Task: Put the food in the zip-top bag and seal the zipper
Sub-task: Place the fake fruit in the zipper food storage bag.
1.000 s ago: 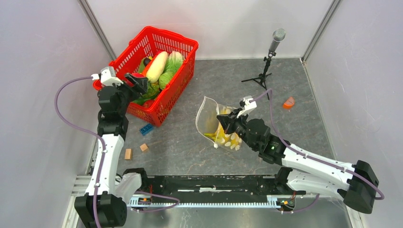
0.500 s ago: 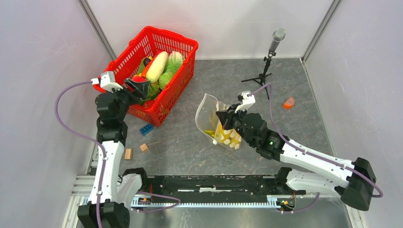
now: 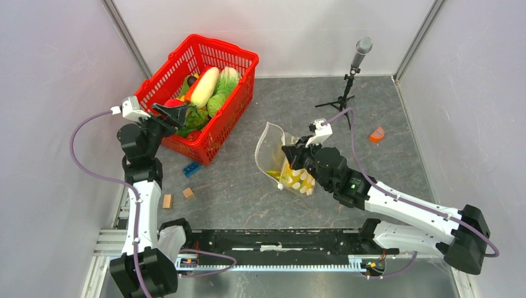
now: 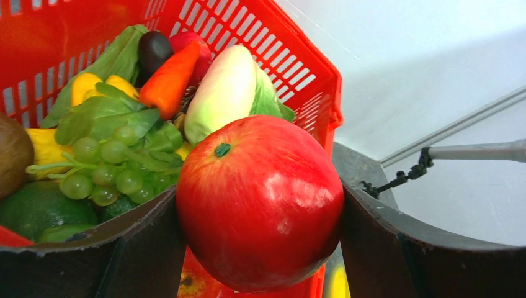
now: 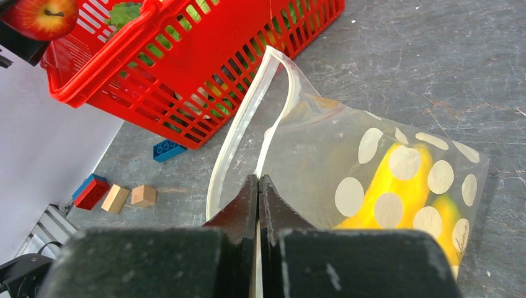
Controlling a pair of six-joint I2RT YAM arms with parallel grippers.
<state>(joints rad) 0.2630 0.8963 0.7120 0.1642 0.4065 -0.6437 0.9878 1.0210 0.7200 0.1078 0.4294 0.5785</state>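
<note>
My left gripper [image 3: 175,114] is shut on a red toy apple [image 4: 260,202] and holds it above the near rim of the red basket [image 3: 214,144]; the apple also shows in the right wrist view [image 5: 40,17]. The basket holds more food: grapes [image 4: 108,164], a carrot [image 4: 170,77], a pale cabbage [image 4: 226,90]. My right gripper [image 5: 258,181] is shut on the zipper strip [image 5: 236,133] of the clear dotted zip-top bag [image 3: 282,158], holding its mouth open and raised. Yellow bananas [image 5: 400,192] lie inside the bag.
A blue brick [image 3: 191,169] and two wooden cubes [image 3: 177,197] lie in front of the basket. A microphone on a small tripod [image 3: 348,77] stands at the back. An orange piece [image 3: 376,133] lies at the right. Grey walls close in both sides.
My left gripper still holds the red apple above the basket's contents. My right gripper shifted slightly, raising the bag's mouth more upright.
</note>
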